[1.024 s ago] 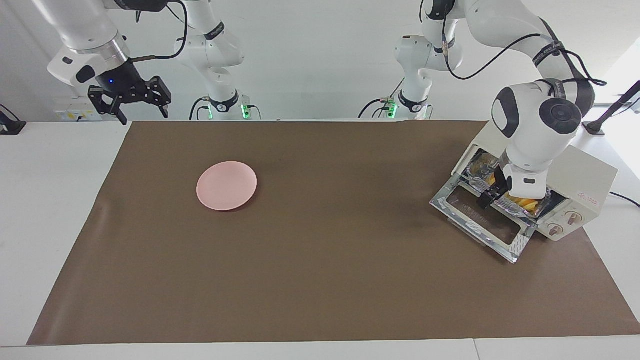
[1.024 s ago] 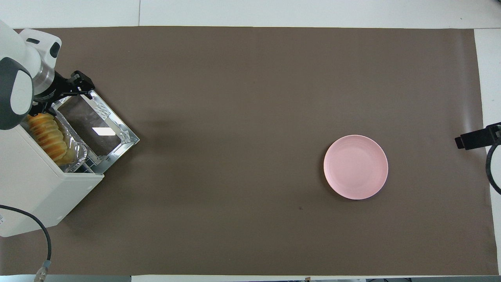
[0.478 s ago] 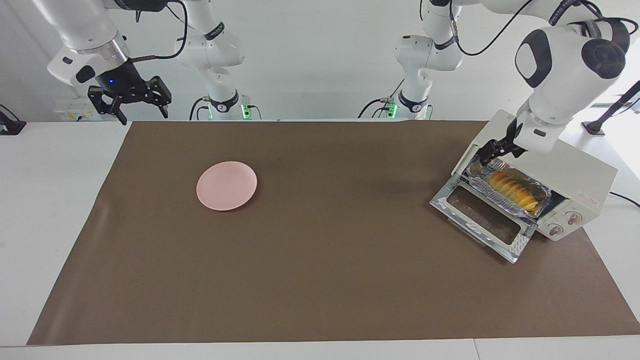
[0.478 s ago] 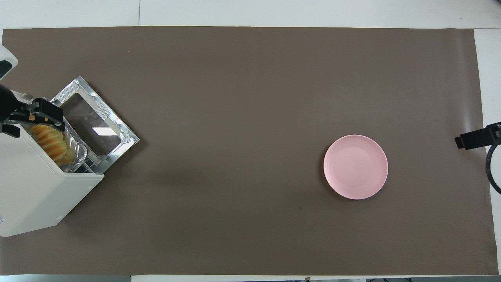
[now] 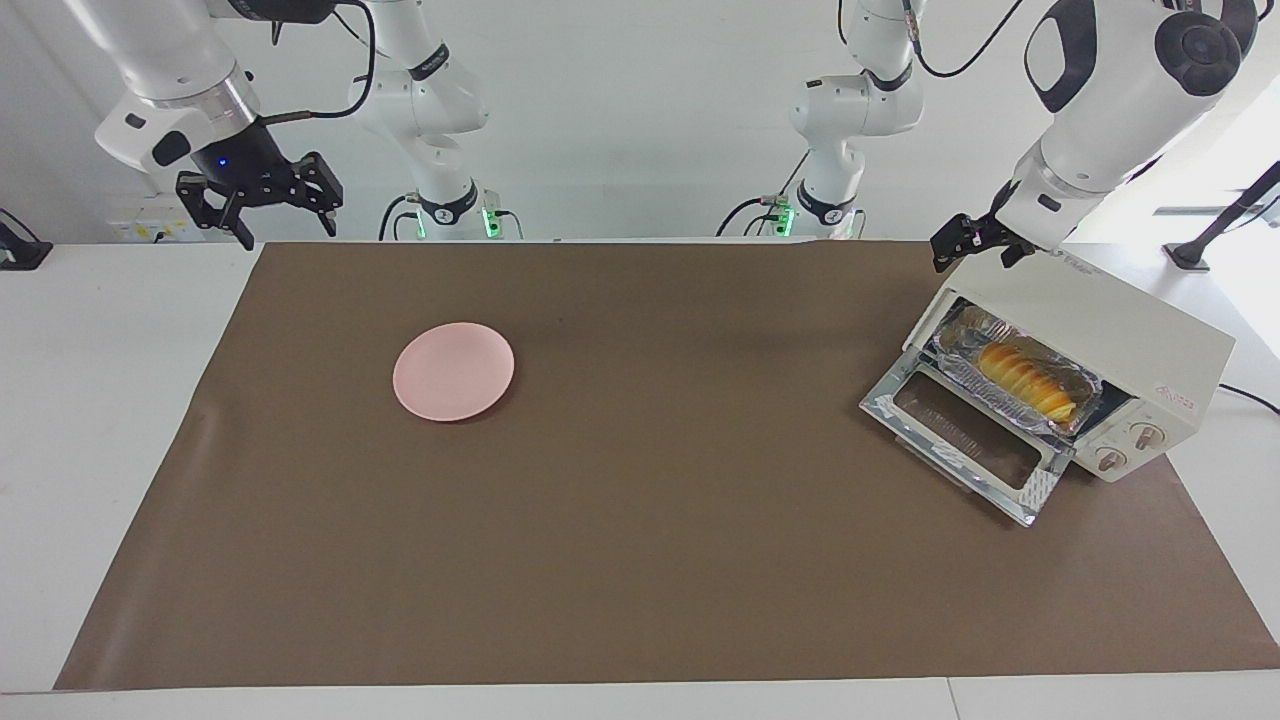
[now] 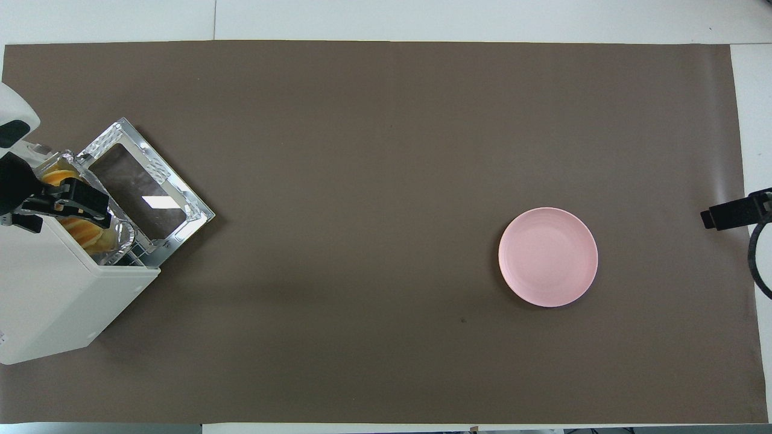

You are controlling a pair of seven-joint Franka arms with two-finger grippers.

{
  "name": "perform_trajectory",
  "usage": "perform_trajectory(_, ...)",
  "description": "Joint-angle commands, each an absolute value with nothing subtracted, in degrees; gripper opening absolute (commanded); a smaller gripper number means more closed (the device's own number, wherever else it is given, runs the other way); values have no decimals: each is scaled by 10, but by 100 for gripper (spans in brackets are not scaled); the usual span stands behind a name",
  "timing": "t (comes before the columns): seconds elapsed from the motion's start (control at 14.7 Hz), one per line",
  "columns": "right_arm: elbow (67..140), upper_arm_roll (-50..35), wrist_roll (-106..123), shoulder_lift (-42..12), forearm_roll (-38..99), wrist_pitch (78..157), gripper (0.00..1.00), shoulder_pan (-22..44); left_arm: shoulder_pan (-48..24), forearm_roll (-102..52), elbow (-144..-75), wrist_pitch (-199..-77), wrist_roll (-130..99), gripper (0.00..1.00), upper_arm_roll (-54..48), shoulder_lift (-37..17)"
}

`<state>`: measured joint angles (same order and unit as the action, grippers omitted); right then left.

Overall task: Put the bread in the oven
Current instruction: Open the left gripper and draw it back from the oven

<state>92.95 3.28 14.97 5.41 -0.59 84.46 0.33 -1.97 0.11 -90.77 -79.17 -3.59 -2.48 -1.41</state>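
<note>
The bread lies inside the oven; its door remains down. Left pincer, wide and empty, hovers over the oven.

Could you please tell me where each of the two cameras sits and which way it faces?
Facing view: high across the table, looking at the robots; both arms show, left end effector over the cream-white toaster oven.
Overhead view: above the robots' end, looking down; only arm tips show.
Both share the oven, ridged golden bread and round pink plate.
</note>
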Motion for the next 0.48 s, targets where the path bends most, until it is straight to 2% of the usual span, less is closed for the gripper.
perform_trajectory(0.0, 942, 24, 143, 67, -4, 841, 100, -7, -11, -5, -932, -802, -29, 100, -33, 9)
perform_trajectory(0.41, 942, 24, 143, 67, -4, 842, 100, -7, -11, -5, -932, -805, -29, 100, -33, 15)
